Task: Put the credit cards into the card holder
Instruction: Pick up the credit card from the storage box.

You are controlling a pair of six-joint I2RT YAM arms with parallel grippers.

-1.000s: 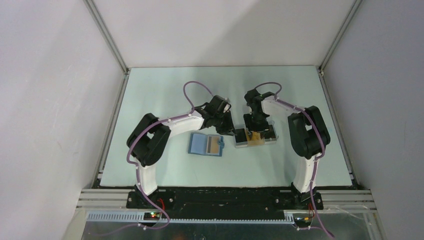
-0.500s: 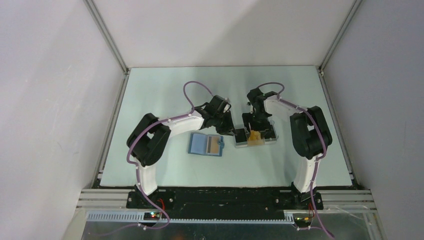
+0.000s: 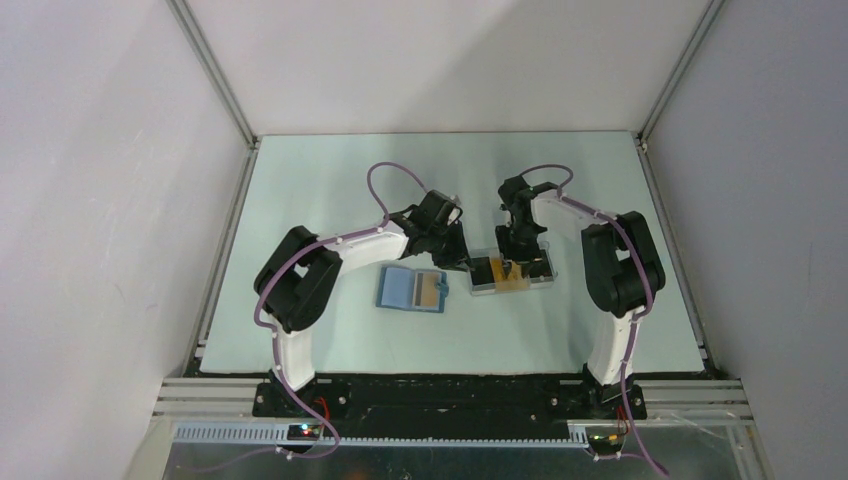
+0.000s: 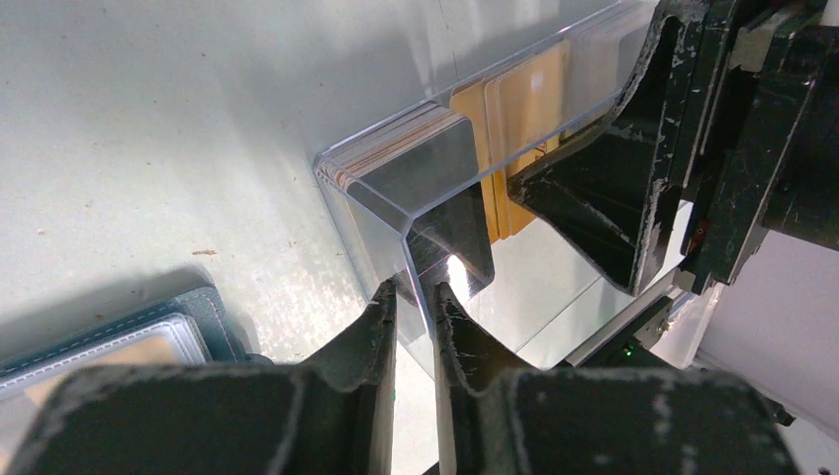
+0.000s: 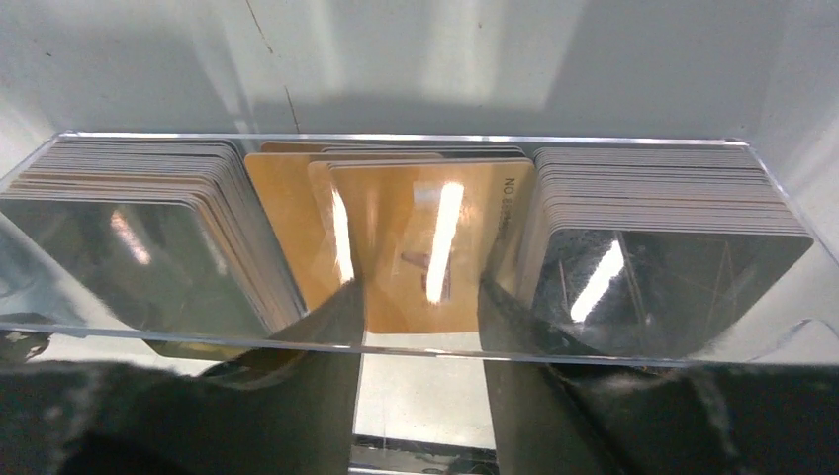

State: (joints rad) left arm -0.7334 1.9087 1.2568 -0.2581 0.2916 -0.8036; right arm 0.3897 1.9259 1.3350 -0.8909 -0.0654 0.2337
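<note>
Left claw (image 4: pixel 414 293): gripped the tray (image 4: pixel 396 213) by its corner wall.
Right claw (image 5: pixel 416 297): hung spread over yellow cards (image 5: pixel 416 233) (middle compartment).
Card holder (image 3: pixel 411 290): lay open beside tray.

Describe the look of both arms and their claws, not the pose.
The left arm and right arm have white links between bulky black joints, with a purple cable looping along each. The left claw and right claw are black, with scuffed, wedge-shaped fingers.
</note>
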